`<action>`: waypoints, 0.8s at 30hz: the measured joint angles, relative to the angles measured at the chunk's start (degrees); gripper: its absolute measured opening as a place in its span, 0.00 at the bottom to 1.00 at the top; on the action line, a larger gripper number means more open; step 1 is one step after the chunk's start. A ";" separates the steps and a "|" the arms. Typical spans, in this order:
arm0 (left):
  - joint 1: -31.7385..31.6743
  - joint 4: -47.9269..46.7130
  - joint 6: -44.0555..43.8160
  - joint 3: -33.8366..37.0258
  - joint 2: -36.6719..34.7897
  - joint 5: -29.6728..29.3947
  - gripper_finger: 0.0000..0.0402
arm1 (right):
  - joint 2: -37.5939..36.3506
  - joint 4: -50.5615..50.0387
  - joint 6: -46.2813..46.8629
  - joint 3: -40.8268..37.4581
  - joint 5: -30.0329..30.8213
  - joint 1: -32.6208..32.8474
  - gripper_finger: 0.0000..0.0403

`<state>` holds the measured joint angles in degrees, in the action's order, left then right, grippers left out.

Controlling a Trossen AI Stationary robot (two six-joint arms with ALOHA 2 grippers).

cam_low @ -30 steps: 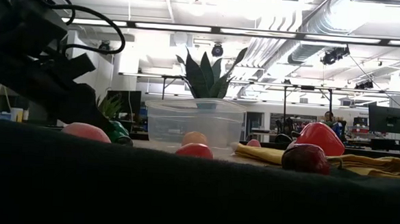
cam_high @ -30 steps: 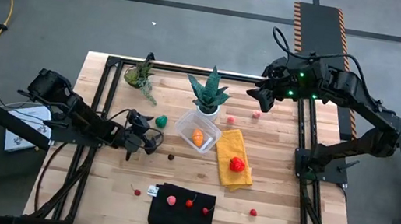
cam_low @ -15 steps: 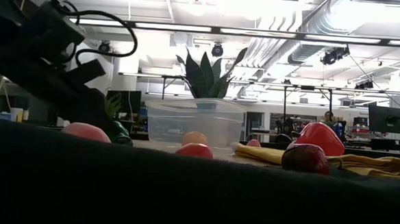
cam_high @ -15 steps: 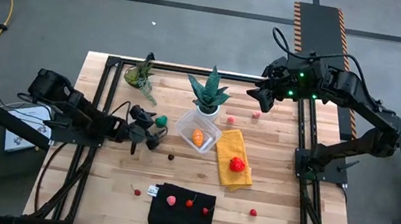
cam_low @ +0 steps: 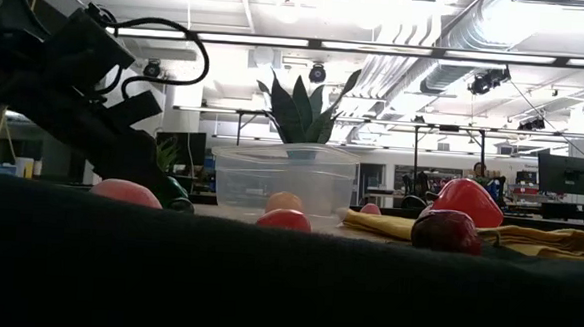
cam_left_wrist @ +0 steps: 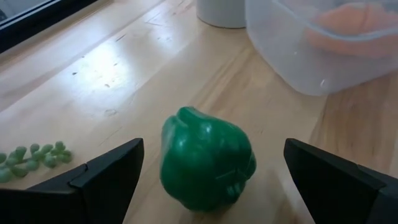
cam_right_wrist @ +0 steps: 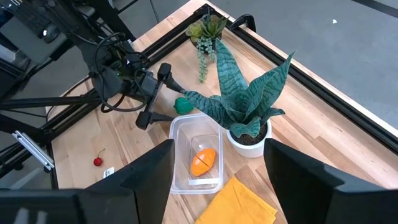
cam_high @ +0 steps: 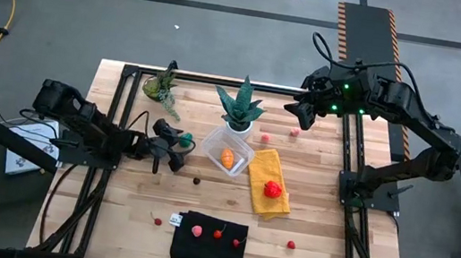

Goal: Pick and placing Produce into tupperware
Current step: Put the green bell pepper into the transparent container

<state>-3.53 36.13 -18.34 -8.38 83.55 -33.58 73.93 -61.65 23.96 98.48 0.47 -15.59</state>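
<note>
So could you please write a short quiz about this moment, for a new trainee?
1. True or false: the tupperware is empty.
2. Which piece does the left gripper face, with its jaws open on either side of it?
A. green pepper
B. red piece on the yellow cloth
C. cherry on the black cloth
3. Fill in: the right gripper hangs above the table's far right part, holding ____.

Key: 1 false, an orange piece lies inside; 2 A; 3 nothing.

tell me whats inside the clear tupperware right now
One orange produce piece lies inside the tupperware. The snake plant's leaves overhang its far rim, hiding little; nothing else shows inside.
</note>
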 joint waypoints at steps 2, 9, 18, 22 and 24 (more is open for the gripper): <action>0.00 0.10 0.12 0.00 0.00 0.08 0.92 | 0.00 0.01 0.01 0.00 0.00 0.00 0.59; 0.00 -0.16 0.54 0.00 0.00 2.03 0.82 | 0.00 0.02 -0.02 0.00 0.48 0.00 0.59; 0.00 -0.41 0.56 0.00 0.00 1.76 0.69 | 0.00 0.02 0.00 0.00 0.48 0.00 0.59; 0.00 -1.34 0.54 0.00 0.00 1.66 0.64 | 0.00 0.02 0.01 0.00 0.48 0.00 0.59; 0.00 -1.65 0.54 0.00 0.00 1.66 0.62 | 0.00 0.04 0.01 0.00 0.48 0.00 0.59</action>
<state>-3.53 34.48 -17.80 -8.38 83.55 -31.92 73.93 -61.60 23.97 98.48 0.95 -15.59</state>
